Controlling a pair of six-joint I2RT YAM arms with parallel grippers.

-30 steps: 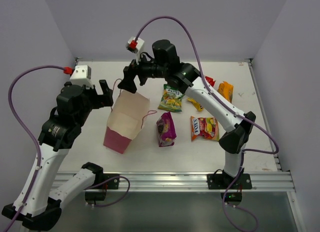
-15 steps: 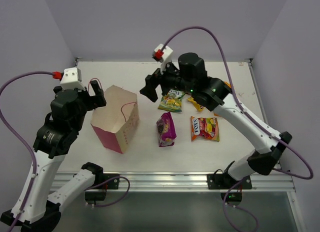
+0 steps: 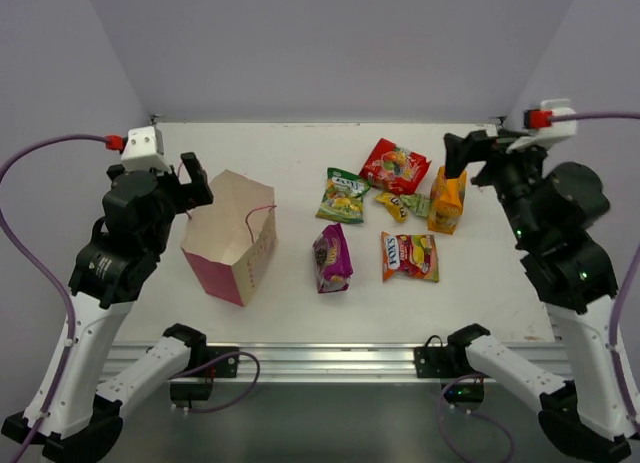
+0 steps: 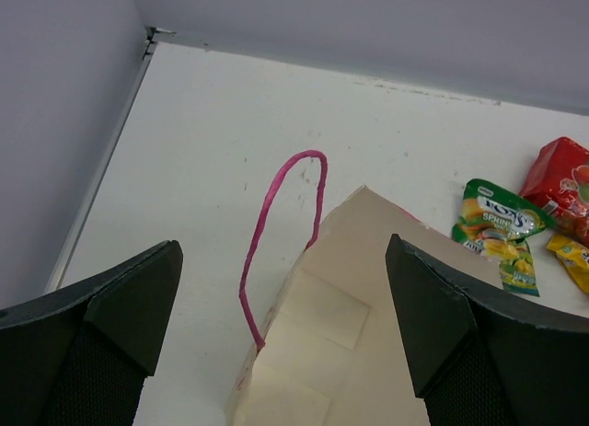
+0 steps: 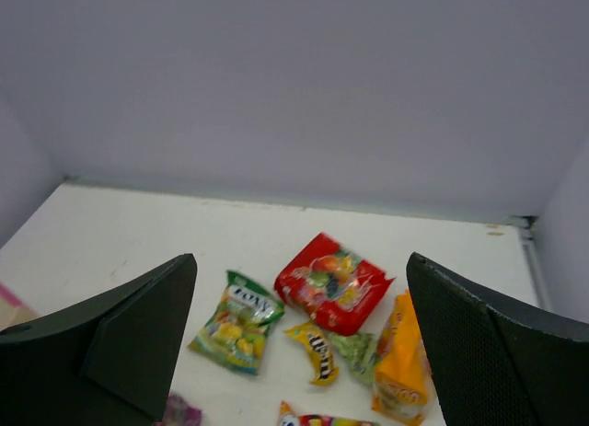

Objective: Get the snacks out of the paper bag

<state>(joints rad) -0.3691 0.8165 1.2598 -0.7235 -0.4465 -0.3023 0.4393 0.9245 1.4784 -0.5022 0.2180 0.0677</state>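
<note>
The paper bag [image 3: 232, 241] stands upright on the left half of the table, its long axis roughly vertical and its mouth open upward, with the snacks [image 3: 409, 256] lying to its right. Since a second ago its rim has shifted left, and the right gripper [image 3: 470, 148] has swung away to the far right. That gripper and the left gripper [image 3: 195, 181], above the bag's rim, both gape wide, holding nothing.

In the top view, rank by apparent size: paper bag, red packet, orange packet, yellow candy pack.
1. paper bag, clearly largest
2. red packet
3. orange packet, near the red one's size; that pair is a close call
4. yellow candy pack, smallest
</note>
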